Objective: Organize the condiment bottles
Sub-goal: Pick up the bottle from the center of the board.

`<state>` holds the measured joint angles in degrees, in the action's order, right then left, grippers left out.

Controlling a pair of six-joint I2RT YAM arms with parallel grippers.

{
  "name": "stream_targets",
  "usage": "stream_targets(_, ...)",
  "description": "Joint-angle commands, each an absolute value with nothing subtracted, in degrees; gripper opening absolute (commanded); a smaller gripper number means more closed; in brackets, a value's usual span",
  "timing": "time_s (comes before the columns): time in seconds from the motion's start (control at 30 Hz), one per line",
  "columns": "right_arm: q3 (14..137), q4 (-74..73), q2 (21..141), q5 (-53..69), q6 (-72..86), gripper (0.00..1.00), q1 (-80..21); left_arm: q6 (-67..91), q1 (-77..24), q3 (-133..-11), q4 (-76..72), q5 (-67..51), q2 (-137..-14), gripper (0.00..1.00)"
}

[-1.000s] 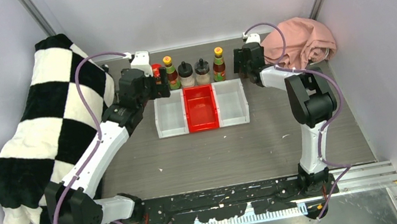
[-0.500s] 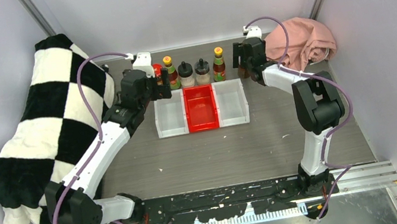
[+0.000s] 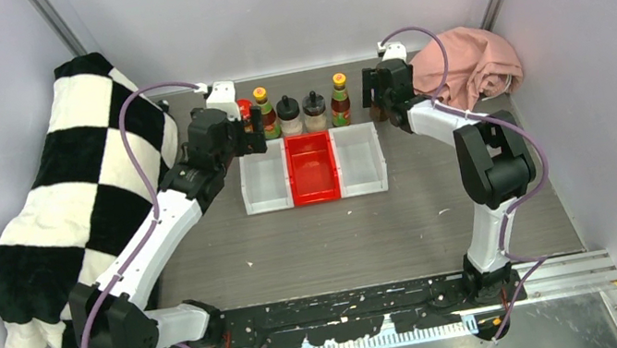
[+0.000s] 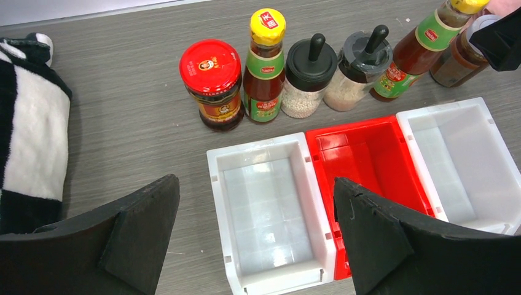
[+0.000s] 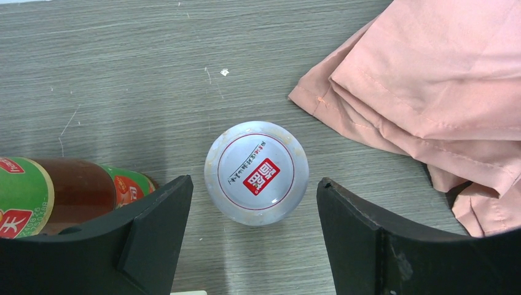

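Six condiment bottles stand in a row at the back of the table. From the left the first five are a red-lidded dark jar (image 4: 212, 83), a yellow-capped sauce bottle (image 4: 264, 67), two black-lidded shakers (image 4: 310, 77) (image 4: 359, 70) and a second yellow-capped bottle (image 4: 421, 55). My left gripper (image 4: 253, 190) is open and empty, above the left white bin (image 4: 215, 184) and just in front of the row. My right gripper (image 5: 253, 184) is open with its fingers either side of a white-lidded brown jar (image 5: 257, 173) at the row's right end, not touching it. That sauce bottle (image 5: 61, 193) is beside its left finger.
Three bins stand side by side in front of the row: white (image 3: 267, 201), red (image 3: 316, 195), white (image 3: 365, 186). A pink cloth (image 3: 465, 65) lies close to the right of the white-lidded jar. A black-and-white chequered blanket (image 3: 65, 194) covers the left side.
The right arm's elbow has swung to the right and its gripper has risen a little by the pink cloth. The left gripper has hardly moved. The bottles have not moved.
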<state>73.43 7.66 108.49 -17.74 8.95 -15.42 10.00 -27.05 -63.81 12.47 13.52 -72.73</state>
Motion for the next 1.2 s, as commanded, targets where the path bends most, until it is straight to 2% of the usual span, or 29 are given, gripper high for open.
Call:
stream_targets(0.0, 75.06, 8.43, 107.16, -18.65, 8.38, 0.80, -15.75, 9.32, -27.33, -63.47, 10.90, 14.24, -70.84, 0.97)
stream_targets(1.17, 76.69, 8.09, 110.89, -18.46, 8.39, 0.78, -15.78, 8.96, -27.33, -63.71, 10.82, 14.22, -72.33, 0.97)
